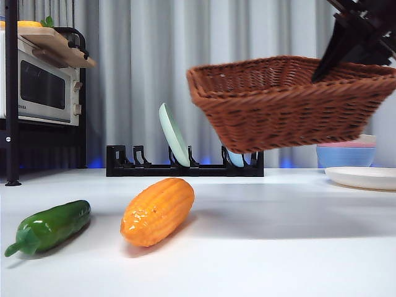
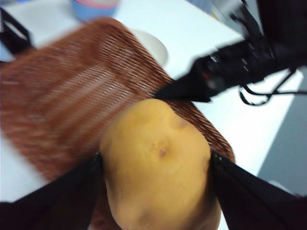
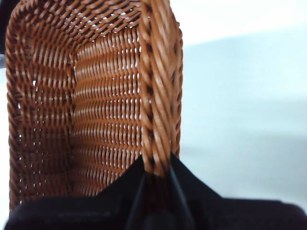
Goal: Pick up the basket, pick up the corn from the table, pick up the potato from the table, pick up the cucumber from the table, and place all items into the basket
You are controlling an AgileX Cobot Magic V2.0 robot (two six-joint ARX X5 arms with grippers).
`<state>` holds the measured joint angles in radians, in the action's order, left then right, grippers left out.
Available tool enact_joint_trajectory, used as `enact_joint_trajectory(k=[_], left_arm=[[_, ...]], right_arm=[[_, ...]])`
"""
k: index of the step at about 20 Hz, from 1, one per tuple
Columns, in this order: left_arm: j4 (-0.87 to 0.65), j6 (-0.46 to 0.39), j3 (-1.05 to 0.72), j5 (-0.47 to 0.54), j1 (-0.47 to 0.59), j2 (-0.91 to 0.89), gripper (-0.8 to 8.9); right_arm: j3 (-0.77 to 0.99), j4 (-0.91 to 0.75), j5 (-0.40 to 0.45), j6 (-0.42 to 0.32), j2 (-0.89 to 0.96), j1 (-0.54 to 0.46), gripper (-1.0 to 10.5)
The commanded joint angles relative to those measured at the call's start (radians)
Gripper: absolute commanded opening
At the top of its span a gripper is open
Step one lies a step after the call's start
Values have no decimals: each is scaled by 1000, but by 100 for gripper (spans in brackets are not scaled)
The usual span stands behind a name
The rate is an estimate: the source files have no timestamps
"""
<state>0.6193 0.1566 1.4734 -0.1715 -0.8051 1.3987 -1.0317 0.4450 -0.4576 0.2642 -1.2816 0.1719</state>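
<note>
The brown woven basket [image 1: 288,102] hangs tilted in the air at the upper right. My right gripper [image 3: 156,173] is shut on its rim; in the front view it [image 1: 331,59] comes in dark from the top right corner. My left gripper [image 2: 156,165] is shut on the tan potato [image 2: 158,163] and holds it above the basket [image 2: 67,100]; the right gripper [image 2: 187,88] shows there on the rim. The left gripper is out of the front view. The orange corn [image 1: 157,211] and the green cucumber [image 1: 49,226] lie on the white table [image 1: 260,260] at the front left.
A black dish rack [image 1: 184,163] with a pale green plate stands at the back. Stacked pastel bowls [image 1: 346,153] and a white plate [image 1: 365,177] sit at the right. A shelf with a microwave [image 1: 42,90] stands at the left.
</note>
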Motion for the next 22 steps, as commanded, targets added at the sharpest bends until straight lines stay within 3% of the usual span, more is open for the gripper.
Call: enact_joint_trajectory(k=[1, 4, 10, 11, 13, 14, 22], left_arm=[[-22, 3, -11, 84, -74, 62, -8], [-26, 0, -11, 169, -137, 157, -8], [-24, 0, -11, 172, -158, 257, 38], [-29, 0, -11, 172, -158, 257, 130], [-42, 0, -11, 172, -158, 257, 416], [-42, 0, -11, 172, -157, 257, 475], [-37, 0, -10, 172, -154, 194, 475]], right_arm=[[-2, -37, -15, 35, 3, 32, -15], [-2, -36, -15, 39, 3, 56, -15], [-2, -22, -16, 42, 3, 66, -15], [-2, -17, -15, 42, 3, 66, -15], [-2, -15, -15, 42, 3, 66, -15], [-2, -15, -16, 42, 4, 66, -15], [-2, -8, -15, 42, 4, 65, -15]])
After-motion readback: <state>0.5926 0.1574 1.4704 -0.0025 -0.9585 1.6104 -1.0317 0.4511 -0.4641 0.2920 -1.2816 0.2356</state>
